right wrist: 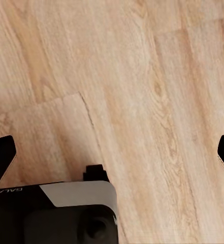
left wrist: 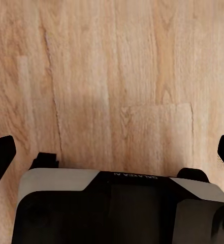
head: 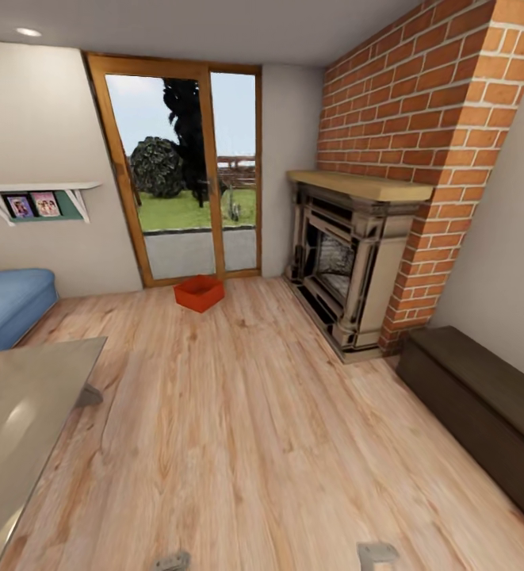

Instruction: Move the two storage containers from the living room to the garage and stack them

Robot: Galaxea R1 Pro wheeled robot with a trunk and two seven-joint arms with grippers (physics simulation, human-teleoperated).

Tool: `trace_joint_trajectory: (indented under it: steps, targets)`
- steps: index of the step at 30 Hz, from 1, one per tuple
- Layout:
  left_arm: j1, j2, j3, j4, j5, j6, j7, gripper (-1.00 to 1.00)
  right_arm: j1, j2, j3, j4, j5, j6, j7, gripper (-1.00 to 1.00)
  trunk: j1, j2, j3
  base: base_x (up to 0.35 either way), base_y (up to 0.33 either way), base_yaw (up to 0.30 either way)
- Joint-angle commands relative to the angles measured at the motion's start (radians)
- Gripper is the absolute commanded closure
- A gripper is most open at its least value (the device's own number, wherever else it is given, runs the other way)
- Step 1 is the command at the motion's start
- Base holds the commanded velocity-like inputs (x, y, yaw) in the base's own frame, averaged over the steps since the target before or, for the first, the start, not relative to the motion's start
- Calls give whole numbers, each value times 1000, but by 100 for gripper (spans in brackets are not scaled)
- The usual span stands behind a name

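Note:
I am in the living room. One red-orange storage container point(head: 199, 293) sits lidless on the wood-plank flooring, far ahead, just in front of the wood-framed glass doors point(head: 184, 170). The other container is out of view, as is the garage with its floor. My left gripper point(left wrist: 112, 152) hangs open over bare planks, with one dark fingertip point(left wrist: 0, 158) at each side of the left wrist view. My right gripper point(right wrist: 112, 155) is open too, its fingertips point(right wrist: 1, 158) wide apart over planks. Neither gripper holds anything, and both are far from the container.
A pale carved fireplace point(head: 347, 266) in a brick chimney stands at the right, with a dark low bench point(head: 483, 412) nearer me along the right wall. A blue sofa point(head: 8, 305) and a glossy tabletop point(head: 24, 416) are at the left. Open plank flooring point(head: 246, 428) stretches ahead.

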Motion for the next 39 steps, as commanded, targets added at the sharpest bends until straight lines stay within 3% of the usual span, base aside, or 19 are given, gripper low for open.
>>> trace_joint_trajectory:
  steps: [1,26,39]
  targets:
    - [-1,-1,8,-2,0,7,-6,-100,0,0,9,-3,-6,7,-6,-100,1,-2,-2,333,0,218]
    - [-1,-2,7,-2,-2,7,-6,-100,0,1,10,-3,-6,8,-5,-100,1,-2,-2,333,0,212]
    - [-1,-2,6,-2,-3,7,-6,-100,0,1,10,-3,-6,8,-6,-100,1,-2,-2,333,0,74]
